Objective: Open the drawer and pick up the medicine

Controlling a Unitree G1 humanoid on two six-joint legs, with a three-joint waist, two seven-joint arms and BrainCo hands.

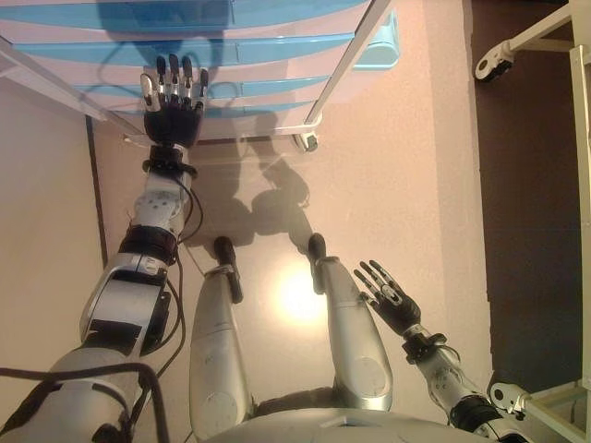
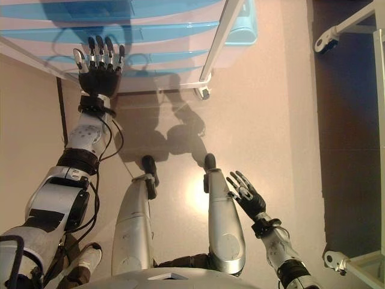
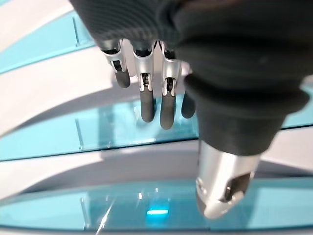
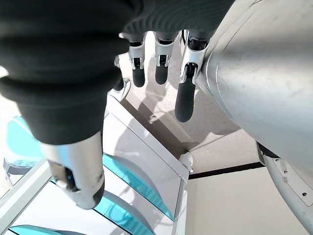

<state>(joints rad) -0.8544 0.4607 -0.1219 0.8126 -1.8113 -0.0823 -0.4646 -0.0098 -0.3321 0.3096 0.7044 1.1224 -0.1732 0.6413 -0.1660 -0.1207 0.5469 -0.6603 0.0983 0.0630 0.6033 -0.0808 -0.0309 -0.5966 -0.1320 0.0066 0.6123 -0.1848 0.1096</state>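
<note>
A white-framed drawer unit point(image 1: 337, 85) with several translucent blue drawers point(image 1: 231, 48) stands ahead on the floor, all drawers closed. My left hand point(image 1: 173, 101) is raised in front of the lower drawers, fingers straight and spread, close to the drawer fronts point(image 3: 117, 125) without gripping anything. My right hand point(image 1: 390, 293) hangs low beside my body, fingers relaxed and holding nothing. No medicine shows in any view.
The unit rides on small castors point(image 1: 306, 141). Another white frame with a castor point(image 1: 493, 63) stands at the right over a dark floor strip point(image 1: 526, 203). A white frame corner point(image 1: 545, 406) sits at the lower right. Pale floor lies between.
</note>
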